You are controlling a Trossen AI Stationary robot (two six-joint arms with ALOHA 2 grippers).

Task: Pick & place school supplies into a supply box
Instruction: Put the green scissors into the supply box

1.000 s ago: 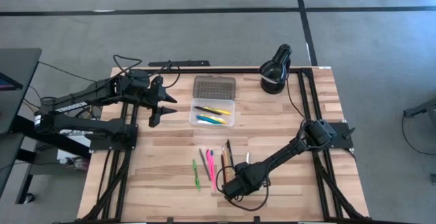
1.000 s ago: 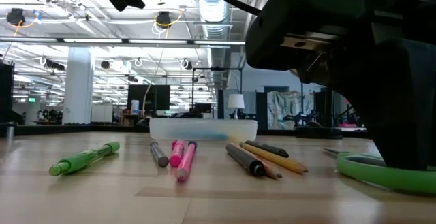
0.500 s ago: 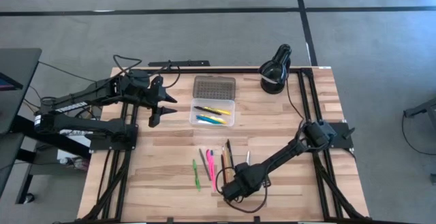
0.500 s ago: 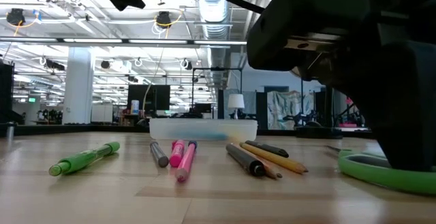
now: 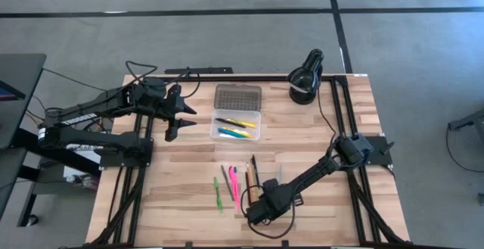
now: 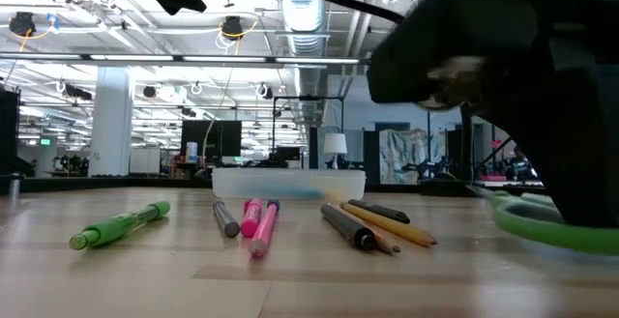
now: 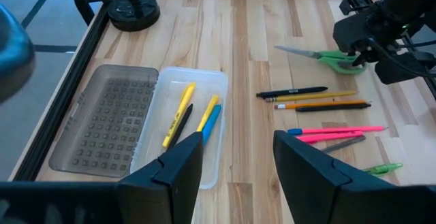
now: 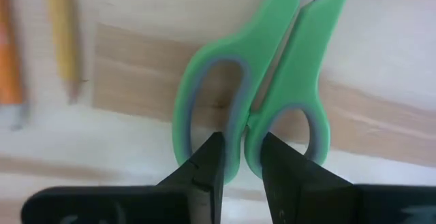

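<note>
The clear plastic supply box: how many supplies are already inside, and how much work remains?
Done: the clear plastic supply box holds about four pens and markers. In hand: the right gripper is shut on the green-handled scissors, which look slightly raised in the low view. Left: the row of pens and pencils on the wooden table. The left gripper waits open near the box.

A black desk lamp (image 5: 305, 79) stands at the wooden table's (image 5: 181, 173) far right corner

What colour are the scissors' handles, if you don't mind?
Green scissors' handles, grey-lined; right wrist view.
</note>
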